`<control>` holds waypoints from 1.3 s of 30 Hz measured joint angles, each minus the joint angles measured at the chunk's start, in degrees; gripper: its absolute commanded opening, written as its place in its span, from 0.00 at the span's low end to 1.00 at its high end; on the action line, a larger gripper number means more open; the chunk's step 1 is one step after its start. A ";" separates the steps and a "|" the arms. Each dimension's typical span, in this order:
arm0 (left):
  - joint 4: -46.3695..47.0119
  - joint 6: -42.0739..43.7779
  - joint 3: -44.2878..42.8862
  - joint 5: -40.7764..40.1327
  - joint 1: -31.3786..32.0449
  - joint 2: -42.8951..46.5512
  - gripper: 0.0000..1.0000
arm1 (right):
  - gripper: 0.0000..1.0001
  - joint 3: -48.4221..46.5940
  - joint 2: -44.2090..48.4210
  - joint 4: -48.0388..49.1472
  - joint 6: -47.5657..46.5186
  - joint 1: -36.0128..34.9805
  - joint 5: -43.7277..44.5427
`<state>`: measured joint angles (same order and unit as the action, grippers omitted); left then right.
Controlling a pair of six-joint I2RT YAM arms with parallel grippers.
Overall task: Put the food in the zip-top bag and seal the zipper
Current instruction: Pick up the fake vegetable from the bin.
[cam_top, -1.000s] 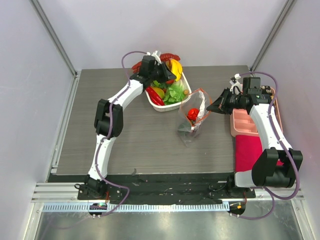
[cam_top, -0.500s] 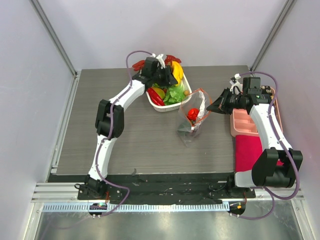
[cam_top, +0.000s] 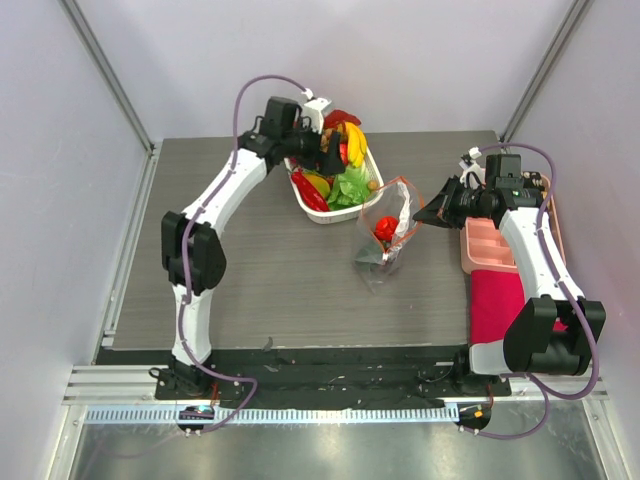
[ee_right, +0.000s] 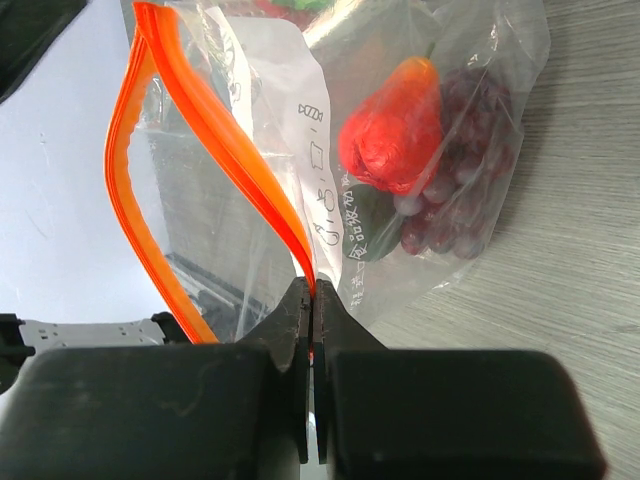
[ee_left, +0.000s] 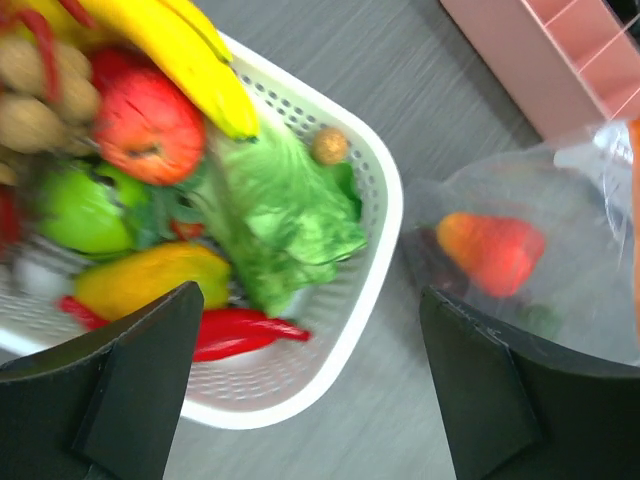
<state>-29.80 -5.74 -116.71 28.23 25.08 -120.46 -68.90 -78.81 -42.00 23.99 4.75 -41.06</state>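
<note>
Currently, left gripper (cam_top: pixel 335 150): over the white basket (cam_top: pixel 322 216), fingers spread wide, nothing between them; the wrist view (ee_left: pixel 308 300) shows the basket contents and, beside them, the bag.
Right gripper (cam_top: pixel 422 214): jaws fully together, pinching the zipper (ee_right: pixel 222 140) at one end of the bag's mouth (ee_right: pixel 312 290).
Zip-top bag (cam_top: pixel 385 240): right of the tabletop's middle, just beside the basket's near right corner; bottom rests on the tabletop (cam_top: pixel 260 260), mouth end lifted by the right gripper.
Zipper state: unsealed, the two orange strips bow apart into an open loop.
Food in bag: a red fruit (ee_right: pixel 395 130) and dark grapes (ee_right: pixel 462 175), touching, down at the bag's bottom end.
Food in basket: banana (ee_left: pixel 170 50), red apple (ee_left: pixel 150 120), green leaves (ee_left: pixel 285 215), yellow piece (ee_left: pixel 150 285), red chilli (ee_left: pixel 235 330); more lies behind, too blurred to name.
Basket place: at the far edge of the tabletop, about midway along it.
Pink tray (cam_top: pixel 490 245): at the right edge, beside the right arm.
Red cloth (cam_top: pixel 495 300): right edge, touching the tray's near side.
</note>
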 measured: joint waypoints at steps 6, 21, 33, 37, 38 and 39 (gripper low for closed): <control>-17.66 26.88 -13.22 3.58 -3.23 -1.57 0.89 | 0.01 0.00 0.00 0.09 -0.13 0.00 -0.02; -29.22 53.53 -16.33 3.52 -5.44 -13.40 0.91 | 0.01 0.00 0.00 0.17 -0.13 0.00 0.02; -28.37 55.95 -17.11 3.04 -6.10 -17.07 0.69 | 0.01 0.00 0.02 0.13 -0.13 0.00 0.02; -28.39 55.98 -17.11 3.15 -6.10 -17.07 0.47 | 0.01 0.00 0.00 0.13 -0.13 0.00 0.04; -28.44 55.93 -17.11 3.23 -6.10 -17.07 0.43 | 0.01 0.00 0.00 0.13 -0.13 0.00 0.04; -28.50 56.00 -17.11 3.43 -6.10 -17.07 0.38 | 0.01 0.00 0.02 0.13 -0.13 0.00 0.04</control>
<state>-58.30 50.26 -133.82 31.66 18.98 -137.53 -68.90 -78.78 -41.87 23.86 4.75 -41.01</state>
